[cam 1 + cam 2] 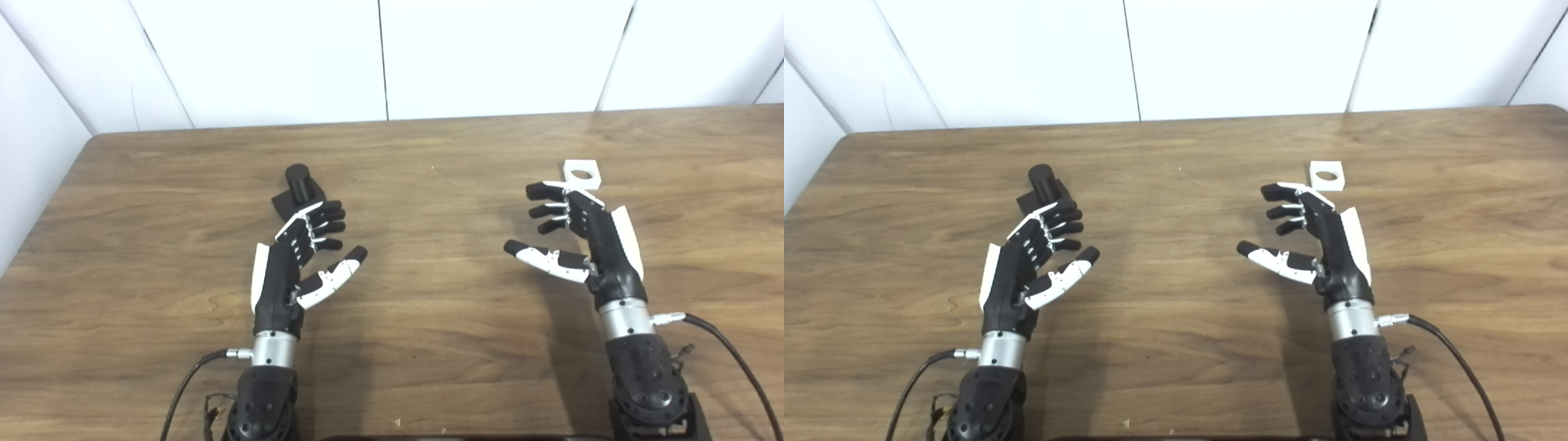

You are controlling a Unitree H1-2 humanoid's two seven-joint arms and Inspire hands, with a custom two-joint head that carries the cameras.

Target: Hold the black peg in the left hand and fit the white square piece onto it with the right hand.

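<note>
The black peg (298, 188), a short cylinder on a square base, lies on the wooden table (429, 294) left of centre. My left hand (303, 254) is open and empty, its fingertips just in front of the peg's base. The white square piece (580, 173) with a round hole lies flat at the right. My right hand (572, 236) is open and empty, its fingertips just in front of that piece. Both also show in the right eye view: peg (1044, 185), white piece (1326, 175), left hand (1038, 257), right hand (1311, 236).
White wall panels (380, 55) stand behind the table's far edge. The table's left edge (37, 226) runs diagonally at the picture's left. Black cables (735, 361) trail from both wrists near the front edge.
</note>
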